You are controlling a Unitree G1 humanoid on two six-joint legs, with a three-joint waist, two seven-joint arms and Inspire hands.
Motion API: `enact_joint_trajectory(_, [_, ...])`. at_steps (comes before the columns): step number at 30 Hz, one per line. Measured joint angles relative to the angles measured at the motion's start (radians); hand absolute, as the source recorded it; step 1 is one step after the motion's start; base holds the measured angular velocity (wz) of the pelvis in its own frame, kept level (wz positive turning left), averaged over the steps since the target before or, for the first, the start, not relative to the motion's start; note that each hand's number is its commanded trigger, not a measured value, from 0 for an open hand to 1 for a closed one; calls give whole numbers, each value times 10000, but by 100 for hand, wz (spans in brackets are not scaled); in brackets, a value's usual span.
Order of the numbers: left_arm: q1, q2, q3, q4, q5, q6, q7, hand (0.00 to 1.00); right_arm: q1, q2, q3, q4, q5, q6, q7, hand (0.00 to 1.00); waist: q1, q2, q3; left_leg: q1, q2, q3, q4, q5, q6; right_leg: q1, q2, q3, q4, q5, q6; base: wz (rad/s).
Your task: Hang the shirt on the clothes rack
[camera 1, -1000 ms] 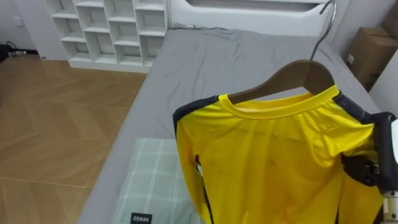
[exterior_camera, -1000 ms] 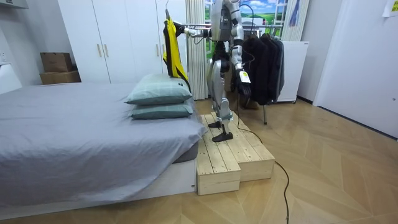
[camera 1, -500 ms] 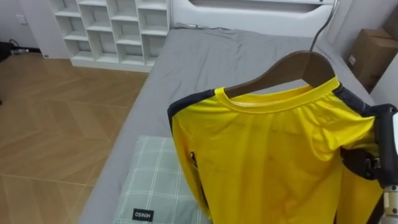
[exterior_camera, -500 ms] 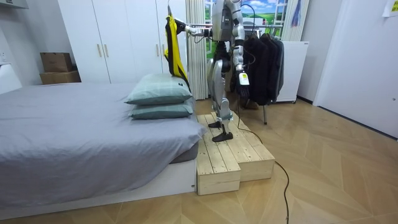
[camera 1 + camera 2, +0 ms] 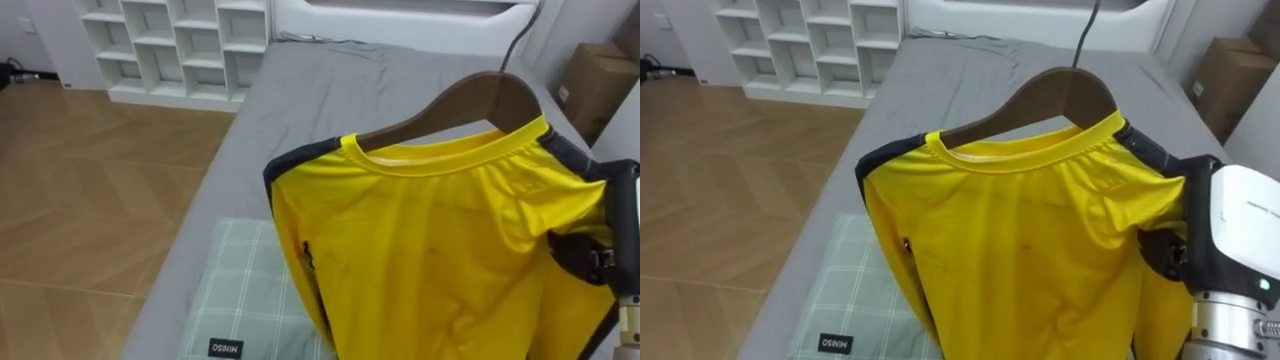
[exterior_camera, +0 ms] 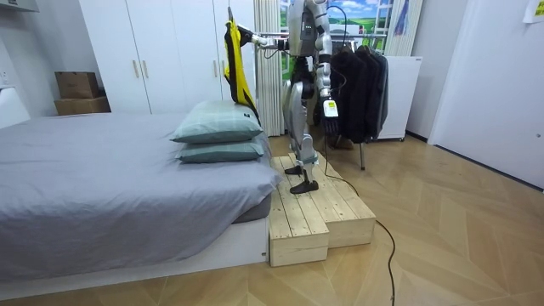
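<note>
A yellow shirt (image 5: 430,260) with dark shoulder trim hangs on a wooden hanger (image 5: 480,100), held up in the air over the bed. The hanger's metal hook (image 5: 515,50) points up and rests on nothing. My right hand (image 5: 1165,255) comes in from the right and is clamped on the shirt's shoulder at the hanger's end. In the room view I stand on a wooden platform (image 6: 314,212) beside the bed, my right arm stretched toward the room view's left with the shirt (image 6: 238,72). My left hand (image 6: 331,121) hangs by my side.
Below the shirt lies a green checked pillow (image 5: 250,300) on the grey bed (image 5: 320,90). A rack of dark clothes (image 6: 361,81) stands behind me. White cube shelves (image 5: 180,40) and a cardboard box (image 5: 590,85) stand beyond the bed.
The shirt and hanger have risen a little and drifted left in the eye view; the hook now reaches the picture's top edge. My left hand stays at my side.
</note>
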Motion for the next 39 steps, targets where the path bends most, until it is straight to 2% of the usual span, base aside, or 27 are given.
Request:
enact_joint_trajectory(5, [-143,90,2,30,539,21,-279,0,86,-12,-108,0,-18,-221,1,100,-482,-195,-23,30,173,821,35,-96,4,-419,116,712,149,85,-87,-46])
enact_joint_trajectory(7, [-385,176,11,111,814,41,-295,0,288,-12,-326,-3,50,-306,10,100,-509,-228,-41,162,353,1563,20,-187,-32,-711,283,1319,188,271,-120,-96])
enact_joint_trajectory(8, [-418,228,6,100,833,40,-294,0,318,-8,-328,-10,79,-303,27,100,-526,-245,-50,199,410,1810,28,-213,-48,-817,329,1357,212,327,-140,-125])
enact_joint_trajectory(9, [-477,351,5,103,821,38,-290,0,403,-8,-334,-99,82,-303,93,100,-544,-278,-59,261,545,2395,58,-290,-103,-1113,438,1259,380,416,-235,-159])
enact_joint_trajectory(10, [-510,467,10,103,781,38,-265,0,408,-9,-330,-154,93,-306,104,100,-523,-276,-50,381,694,3147,109,-412,-168,-1383,554,1031,504,556,-360,-173])
enact_joint_trajectory(11, [-520,529,11,110,760,38,-250,0,411,-11,-330,-171,118,-302,104,100,-523,-268,-52,418,760,3479,171,-464,-196,-1493,593,783,491,654,-462,-192])
enact_joint_trajectory(13, [-642,729,-10,127,680,89,-198,0,404,-12,-326,-206,68,-165,101,100,-524,-113,43,762,1118,4960,367,-773,-316,-1636,596,-894,453,964,-875,-184])
enact_joint_trajectory(14, [-680,756,-36,143,647,121,-172,0,410,-4,-300,-206,45,-102,98,100,-527,-70,80,857,1207,5316,410,-872,-333,-1625,595,-1251,462,1015,-930,-160])
enact_joint_trajectory(15, [-832,832,-197,191,418,217,-114,0,509,44,-295,-206,56,-8,94,100,-555,114,136,1058,1319,6067,457,-999,-379,-1688,511,-1936,716,932,-1022,-145])
enact_joint_trajectory(16, [-1059,915,-409,199,267,289,-22,0,644,91,-294,-206,103,54,90,100,-569,157,135,1341,1340,6695,500,-1082,-454,-1855,87,-2448,1791,422,-934,-136])
enact_joint_trajectory(17, [-1148,964,-486,199,266,321,13,0,712,97,-294,-205,156,85,90,100,-581,152,130,1459,1331,6920,526,-1121,-490,-1864,-177,-2539,2277,147,-850,-119])
enact_joint_trajectory(18, [-1343,1085,-643,219,253,398,37,0,765,121,-263,-185,244,135,90,100,-581,128,111,1613,1354,7273,694,-1229,-611,-1778,-615,-2502,2782,-207,-589,-101])
enact_joint_trajectory(19, [-1576,1180,-753,208,269,476,54,0,745,177,-130,-153,348,133,86,100,-580,-36,90,1638,1430,7519,1007,-1299,-712,-1809,-612,-2113,2679,-336,-442,-93])
enact_joint_trajectory(20, [-1671,1193,-746,210,267,526,79,0,755,181,-55,-137,386,126,88,100,-599,-84,78,1665,1502,7544,1216,-1335,-763,-1811,-532,-2081,2567,-400,-535,-86])
enact_joint_trajectory(22, [-1658,1020,-715,292,258,721,228,0,743,183,181,31,402,92,262,100,-627,18,79,1645,1943,7194,2050,-1346,-838,-1760,-95,-1735,2223,-297,-722,-77])
enact_joint_trajectory(24, [-1430,1005,-718,341,259,877,216,0,704,197,170,31,398,113,442,100,-877,19,28,1410,2143,6489,2602,-1342,-840,-1793,50,-1687,2261,-370,-873,-40])
enact_joint_trajectory(26, [-1307,1083,-769,330,265,1017,254,0,653,205,160,31,412,149,554,100,-1010,27,63,1155,2448,6133,3427,-1338,-836,-1822,222,-1609,2295,-484,-1052,-30])
enact_joint_trajectory(28, [-1226,1132,-780,328,247,1136,407,0,525,196,207,29,479,142,624,100,-916,44,70,954,2767,5730,4343,-1309,-838,-1966,406,-1213,2620,-686,-1223,-56])
enact_joint_trajectory(29, [-1218,1169,-773,349,53,1273,565,0,473,200,312,39,522,162,624,100,-893,49,73,683,2935,5024,5080,-1129,-713,-1960,582,-874,2763,-795,-1334,-80])
enact_joint_trajectory(30, [-1195,1160,-771,552,-183,1355,727,0,455,199,528,38,511,179,625,100,-851,34,63,419,2969,4288,5811,-684,-545,-1870,745,-396,2806,-860,-1396,-89])
enact_joint_trajectory(31, [-1142,1109,-762,621,-336,1371,806,0,446,198,635,34,501,174,633,100,-787,9,57,269,2906,3948,6062,-462,-457,-1778,803,-115,2810,-884,-1436,-107])
enact_joint_trajectory(32, [-956,931,-706,626,-528,1382,943,0,420,187,748,31,502,159,654,100,-743,-71,86,-19,2632,3184,6216,-489,-410,-1777,866,376,2837,-922,-1493,-111])
enact_joint_trajectory(33, [-825,784,-713,635,-528,1400,1031,0,388,188,792,32,542,262,658,100,-686,-42,73,-360,2306,2610,6117,-746,-441,-1831,889,802,2904,-964,-1566,-111])
enact_joint_trajectory(34, [-758,702,-714,634,-534,1429,1069,0,367,188,825,31,550,339,672,100,-634,-76,78,-571,2093,2375,5948,-843,-492,-1883,900,1054,2965,-954,-1540,-107])
enact_joint_trajectory(36, [-608,439,-707,618,-933,1659,1214,0,280,197,901,32,515,352,685,100,-529,-35,65,-1375,1270,960,4780,-942,-552,-1958,1106,1926,2899,-844,-1395,-113])
enact_joint_trajectory(37, [-576,404,-686,618,-1005,1718,1250,0,263,225,921,31,512,345,684,100,-497,-34,66,-1488,1083,571,4302,-940,-549,-1969,1174,2164,2883,-819,-1362,-125])
enact_joint_trajectory(39, [-491,288,-409,620,-1316,1804,1338,0,210,219,979,2,472,341,657,100,-370,23,78,-1775,620,-703,2535,-764,-519,-2021,1494,3083,2743,-760,-1389,-144])
